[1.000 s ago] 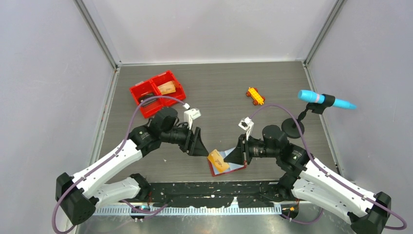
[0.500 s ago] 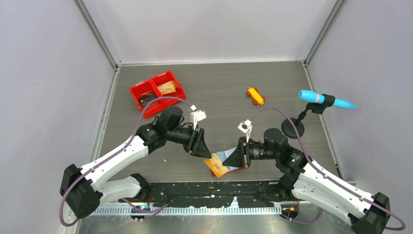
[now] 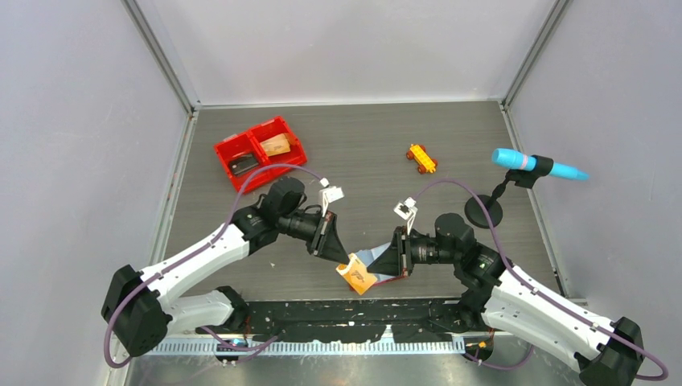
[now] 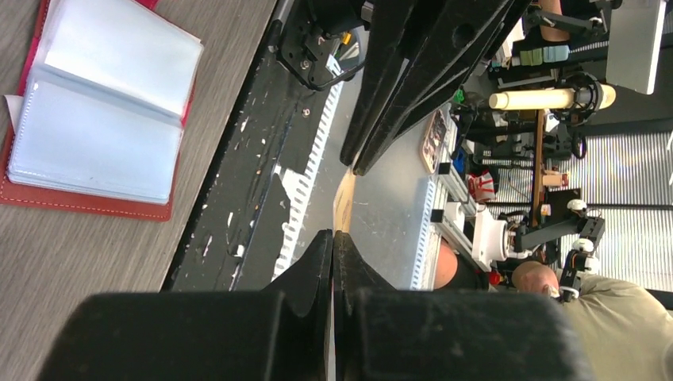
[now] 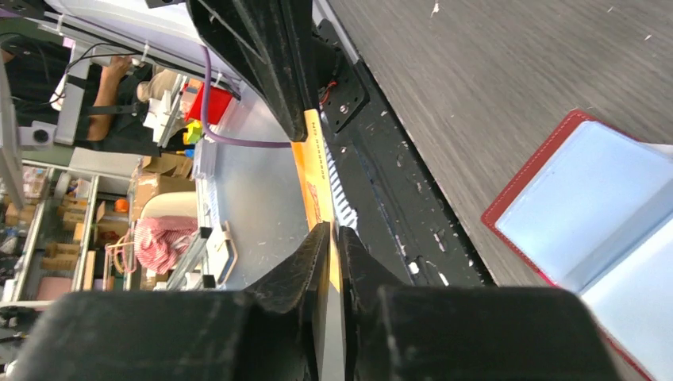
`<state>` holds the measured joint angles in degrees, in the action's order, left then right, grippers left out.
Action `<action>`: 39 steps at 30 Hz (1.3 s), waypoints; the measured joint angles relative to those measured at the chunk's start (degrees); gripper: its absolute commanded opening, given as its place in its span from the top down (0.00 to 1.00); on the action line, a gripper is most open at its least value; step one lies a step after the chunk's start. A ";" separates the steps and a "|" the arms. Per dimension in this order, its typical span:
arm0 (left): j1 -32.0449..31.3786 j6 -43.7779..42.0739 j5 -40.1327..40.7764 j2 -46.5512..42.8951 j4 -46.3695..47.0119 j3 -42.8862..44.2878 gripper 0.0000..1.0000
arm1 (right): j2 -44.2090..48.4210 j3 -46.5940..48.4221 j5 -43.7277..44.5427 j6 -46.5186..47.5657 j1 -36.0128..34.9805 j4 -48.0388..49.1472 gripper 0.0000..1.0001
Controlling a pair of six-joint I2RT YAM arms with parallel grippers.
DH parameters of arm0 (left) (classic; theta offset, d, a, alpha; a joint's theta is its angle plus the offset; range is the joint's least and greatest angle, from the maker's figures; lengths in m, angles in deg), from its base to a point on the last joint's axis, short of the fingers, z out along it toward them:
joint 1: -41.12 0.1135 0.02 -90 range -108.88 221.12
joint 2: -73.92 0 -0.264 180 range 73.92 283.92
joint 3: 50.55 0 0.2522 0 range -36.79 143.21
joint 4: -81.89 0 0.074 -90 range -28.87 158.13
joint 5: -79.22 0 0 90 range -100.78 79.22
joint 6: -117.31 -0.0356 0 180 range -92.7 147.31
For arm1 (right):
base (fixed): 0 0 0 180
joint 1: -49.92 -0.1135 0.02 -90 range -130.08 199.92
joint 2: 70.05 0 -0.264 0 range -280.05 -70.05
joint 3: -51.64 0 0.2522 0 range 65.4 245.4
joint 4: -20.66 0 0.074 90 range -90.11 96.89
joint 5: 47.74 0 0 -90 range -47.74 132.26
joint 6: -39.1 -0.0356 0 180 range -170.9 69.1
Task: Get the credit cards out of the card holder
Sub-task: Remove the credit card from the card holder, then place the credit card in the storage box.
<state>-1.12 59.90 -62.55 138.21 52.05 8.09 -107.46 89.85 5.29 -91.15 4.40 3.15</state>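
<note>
Both claws, left [image 3: 344, 263] and right [image 3: 371, 268], clamped on orange card [image 3: 359, 278]; card print unreadable.

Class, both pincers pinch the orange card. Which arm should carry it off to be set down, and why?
Probably left: the left pincer grips the orange card's outer end, away from the card holder; the right pincer hangs over that holder.
</note>
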 measured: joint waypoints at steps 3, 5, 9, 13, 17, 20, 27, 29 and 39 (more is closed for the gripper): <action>0.07 0.42 1.18 -0.02 0.00 0.00 1.00 | 0.81 -0.59 1.79 -0.61 0.00 0.09 0.51; 0.63 0.94 2.60 -0.02 -0.04 0.02 1.00 | 2.51 -0.74 3.30 -0.66 0.00 -0.20 0.33; 3.32 2.01 5.92 -0.02 -0.66 1.03 1.00 | 7.21 -0.76 6.49 -0.31 0.00 -0.79 0.11; 8.33 2.99 11.63 -0.35 -2.58 3.98 1.00 | 10.19 -0.76 9.33 0.39 0.00 -1.55 0.01; 16.41 4.04 19.39 -0.92 -4.81 7.28 1.00 | 10.67 -0.79 11.32 1.29 0.00 -2.29 0.05; 25.05 5.55 25.14 -0.33 -6.10 10.08 1.00 | 10.67 -0.81 11.91 1.68 0.00 -2.56 0.05; 35.45 5.88 35.80 11.34 -8.48 22.14 1.00 | 9.07 -0.83 12.33 3.15 0.00 -2.73 0.04; 35.98 5.35 38.53 15.67 -9.40 26.43 1.00 | 7.82 -0.83 12.33 3.58 0.00 -2.75 0.05; 40.09 3.28 43.15 34.47 -11.76 44.50 1.00 | 2.58 0.04 12.92 5.99 0.00 -2.95 0.04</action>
<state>38.96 63.18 -19.40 172.68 40.29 52.59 -104.88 89.89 18.21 -85.16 4.40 0.20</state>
